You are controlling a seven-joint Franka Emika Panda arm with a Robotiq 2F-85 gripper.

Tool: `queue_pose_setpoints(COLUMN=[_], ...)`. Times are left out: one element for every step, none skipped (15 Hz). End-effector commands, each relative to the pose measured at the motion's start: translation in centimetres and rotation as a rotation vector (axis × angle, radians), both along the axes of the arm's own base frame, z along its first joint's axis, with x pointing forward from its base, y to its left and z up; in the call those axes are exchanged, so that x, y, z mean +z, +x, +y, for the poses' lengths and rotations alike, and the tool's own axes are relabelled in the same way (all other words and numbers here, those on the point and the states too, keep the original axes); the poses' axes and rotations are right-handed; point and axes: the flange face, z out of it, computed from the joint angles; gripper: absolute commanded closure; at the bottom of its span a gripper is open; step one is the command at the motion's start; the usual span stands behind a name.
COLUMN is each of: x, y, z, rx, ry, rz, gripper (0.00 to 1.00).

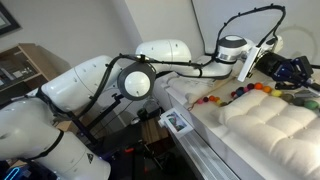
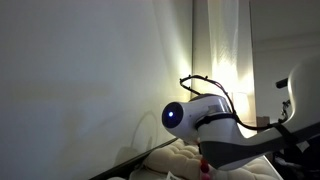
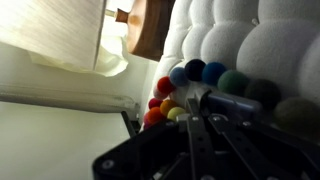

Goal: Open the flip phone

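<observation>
The flip phone (image 3: pixel 228 100) is a small silver-grey bar lying beside the white quilted cushion (image 3: pixel 262 40), right by the string of coloured beads (image 3: pixel 172 98). In the wrist view my gripper (image 3: pixel 203 118) has its two dark fingers close together, with the tips against the phone's near end. In an exterior view the gripper (image 1: pixel 283 68) hangs low behind the row of beads (image 1: pixel 236 93), and the phone is hidden there. The other exterior view shows mostly a pale wall, with the arm (image 2: pixel 215 118) at the lower right.
A small framed object (image 1: pixel 177 122) sits away from the cushion. A wooden shelf (image 1: pixel 20 65) stands at the far side. A pale cloth (image 3: pixel 60 35) and a brown wooden piece (image 3: pixel 150 25) lie beyond the cushion.
</observation>
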Motion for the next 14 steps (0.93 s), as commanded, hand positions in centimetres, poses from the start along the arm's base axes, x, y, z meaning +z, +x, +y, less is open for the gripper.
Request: queue_pose_setpoints(x=[0.5, 0.7, 0.9, 1.3, 1.5, 1.8, 2.0, 2.2, 2.4, 2.7, 2.9, 3.3, 3.6, 4.0], y=[0.0, 0.0, 0.1, 0.1, 0.1, 0.0, -0.1, -0.2, -0.3, -0.4, -0.5, -0.7, -0.7, -0.8], z=[-0.1, 0.0, 0.0, -0.2, -0.3, -0.3, -0.1, 0.1, 0.3, 0.6, 0.8, 0.9, 0.9, 0.8], rx=[-0.009, -0.009, -0.014, -0.026, -0.035, -0.039, -0.053, -0.056, -0.067, -0.074, -0.077, -0.094, -0.101, -0.112], ry=[0.008, 0.002, 0.004, 0.013, 0.016, 0.014, -0.011, -0.019, -0.040, -0.045, -0.051, -0.071, -0.078, -0.087], rz=[-0.001, -0.007, -0.008, -0.011, -0.016, -0.019, -0.030, -0.030, -0.038, -0.043, -0.045, -0.057, -0.064, -0.071], gripper=[1.00, 1.00, 1.00, 1.00, 1.00, 1.00, 1.00, 1.00, 1.00, 1.00, 1.00, 1.00, 1.00, 1.00])
